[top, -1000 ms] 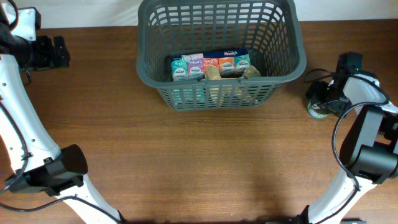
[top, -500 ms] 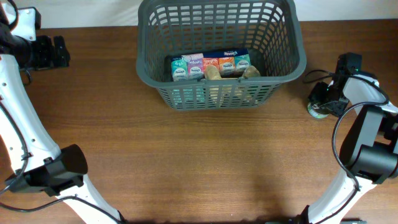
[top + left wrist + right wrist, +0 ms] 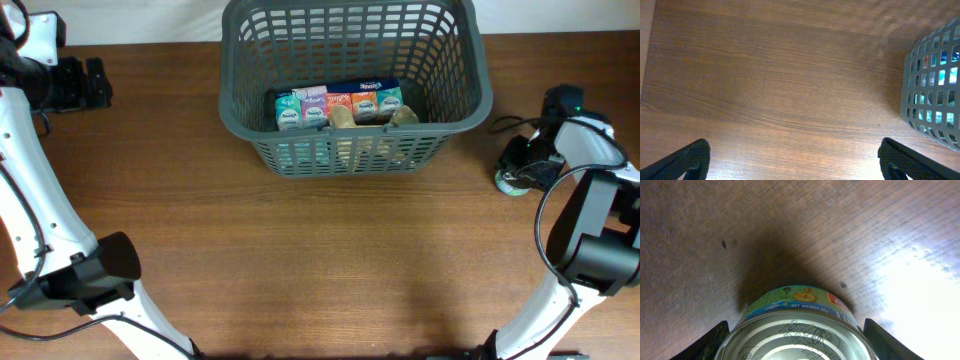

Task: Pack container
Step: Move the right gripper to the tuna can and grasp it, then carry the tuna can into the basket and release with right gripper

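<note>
The dark grey lattice basket (image 3: 452, 130) stands at the far middle of the table and shows at the right edge of the left wrist view (image 3: 932, 90). Inside lie a dark box with colourful packets (image 3: 338, 104) and brownish items (image 3: 345, 118). A small round tin can (image 3: 510, 183) with a green label stands to the right of the basket. My right gripper (image 3: 524, 165) is over it; in the right wrist view the can (image 3: 797, 302) is held between the fingers (image 3: 715, 337) of the gripper (image 3: 799, 342). My left gripper (image 3: 100, 83) is open and empty at the far left (image 3: 795, 160).
A black cable (image 3: 505, 120) runs from the right arm toward the basket's right side. The table's far edge meets a white wall behind the basket. Both arm bases stand at the near corners.
My right gripper has moved a little nearer over the tin can. The left arm and the basket have not moved.
</note>
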Robot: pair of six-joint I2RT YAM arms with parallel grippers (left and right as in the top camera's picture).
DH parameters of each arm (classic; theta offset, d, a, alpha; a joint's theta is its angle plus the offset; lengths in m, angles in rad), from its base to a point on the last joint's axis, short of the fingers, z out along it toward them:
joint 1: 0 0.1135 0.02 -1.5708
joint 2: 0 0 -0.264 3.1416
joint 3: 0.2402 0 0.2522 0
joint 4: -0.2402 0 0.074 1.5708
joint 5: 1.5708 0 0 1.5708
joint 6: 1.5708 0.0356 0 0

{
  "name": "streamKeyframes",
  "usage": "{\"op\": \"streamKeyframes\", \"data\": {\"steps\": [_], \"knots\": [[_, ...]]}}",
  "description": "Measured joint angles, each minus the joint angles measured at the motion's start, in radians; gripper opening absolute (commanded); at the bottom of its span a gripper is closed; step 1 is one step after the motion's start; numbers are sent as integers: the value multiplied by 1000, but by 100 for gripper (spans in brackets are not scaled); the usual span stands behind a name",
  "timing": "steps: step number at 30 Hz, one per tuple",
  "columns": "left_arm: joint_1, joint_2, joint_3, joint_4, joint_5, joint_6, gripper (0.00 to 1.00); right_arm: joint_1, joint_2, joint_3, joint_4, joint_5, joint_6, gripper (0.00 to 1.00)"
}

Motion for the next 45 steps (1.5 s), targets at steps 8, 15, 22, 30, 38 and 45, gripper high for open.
{"op": "streamKeyframes", "data": {"steps": [8,15,22,30,38,45], "knots": [[0,0,0,0,0,0,99,-23,-39,560,-400,0,2,4],[0,0,0,0,0,0,99,121,-192,961,-521,-22,-71,4],[0,0,0,0,1,0,99,460,-240,1036,-434,-110,-307,4],[0,0,0,0,1,0,99,640,-1,1022,-434,-121,-373,4],[0,0,0,0,1,0,99,690,235,1017,-520,-121,-358,4],[0,0,0,0,1,0,99,689,301,957,-561,-121,-325,4]]}}
